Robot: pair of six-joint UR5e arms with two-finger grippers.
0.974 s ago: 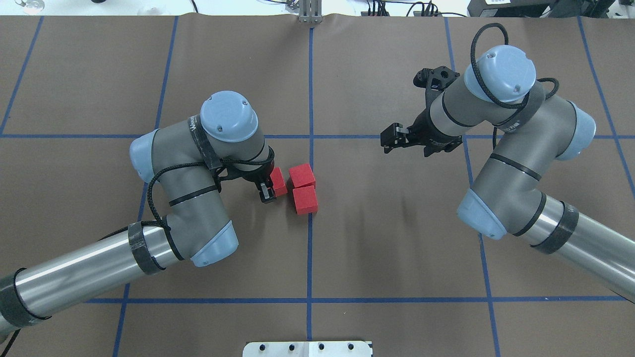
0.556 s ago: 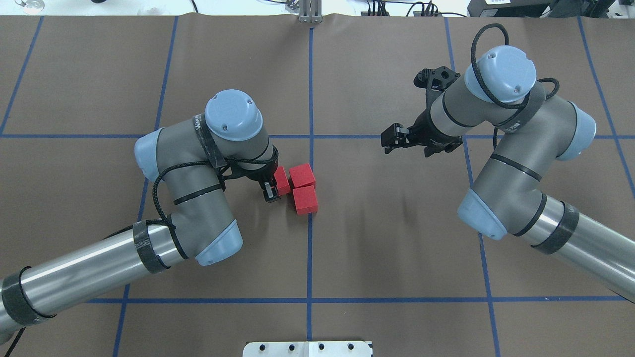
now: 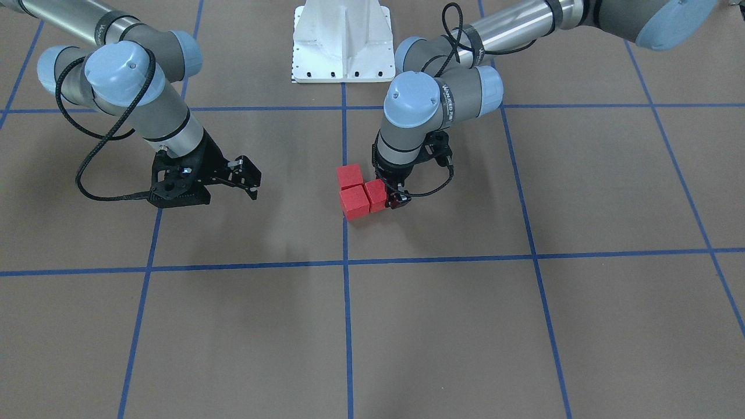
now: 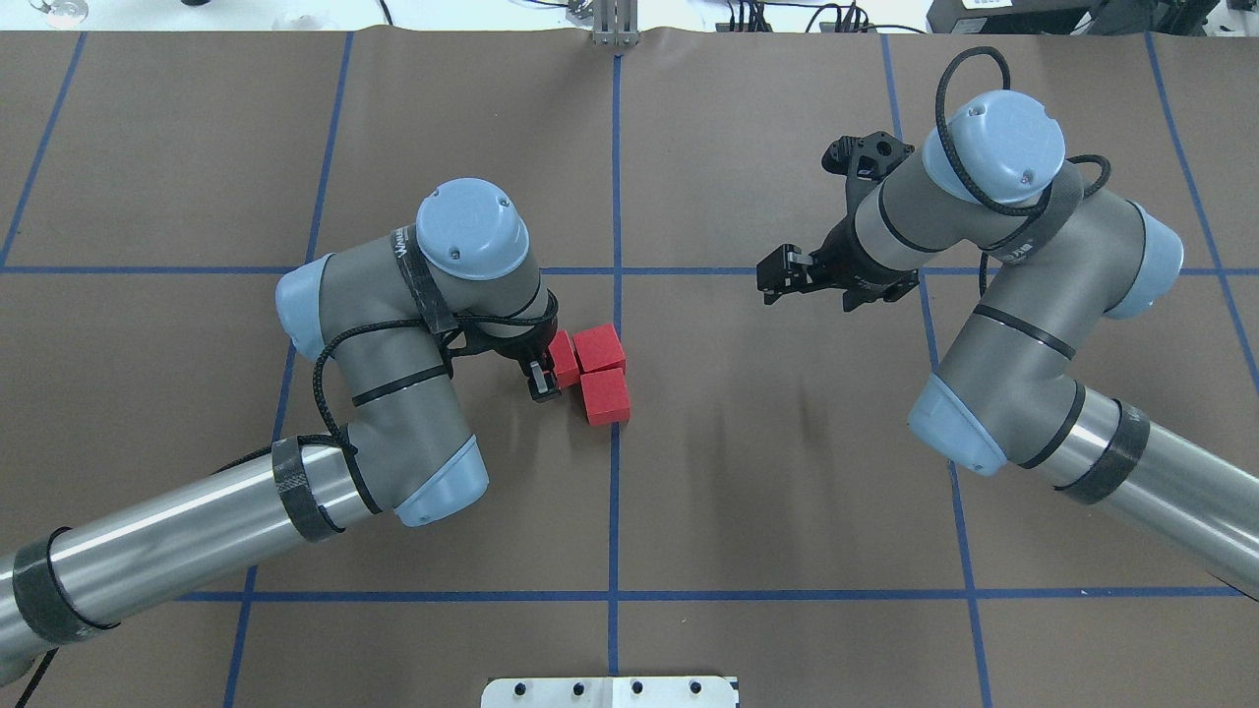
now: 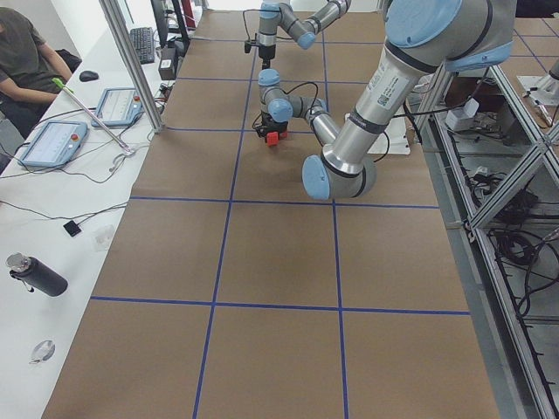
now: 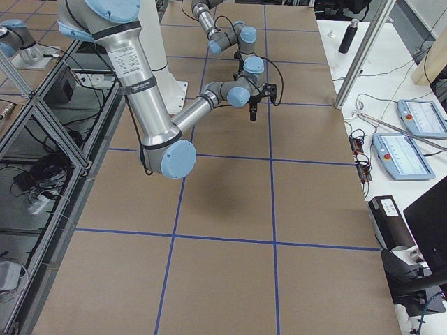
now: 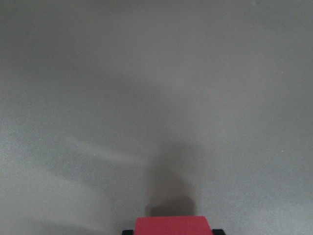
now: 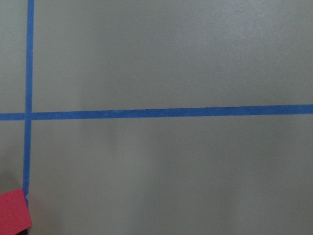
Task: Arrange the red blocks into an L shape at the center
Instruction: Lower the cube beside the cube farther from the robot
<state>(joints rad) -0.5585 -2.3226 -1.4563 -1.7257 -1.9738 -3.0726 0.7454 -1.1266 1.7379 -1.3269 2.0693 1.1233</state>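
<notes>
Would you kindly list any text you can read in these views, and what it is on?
White lettering on the grey left arm's wrist joint: too blurred to read.
Matte red cubes: plain, no marks.
Nothing else is legible.

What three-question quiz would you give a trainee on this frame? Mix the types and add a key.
1. True or false: the right gripper grips a small matte red cube.
2. Which gripper is shut on the red cube lying left of the blue tape centre line in the overhead view? A. left gripper B. right gripper C. neither
3. Fill in: ___ red cubes sit ungripped on the brown gridded table.

Key:
1. False. It is open and empty, off to the side.
2. A.
3. Two.
</notes>
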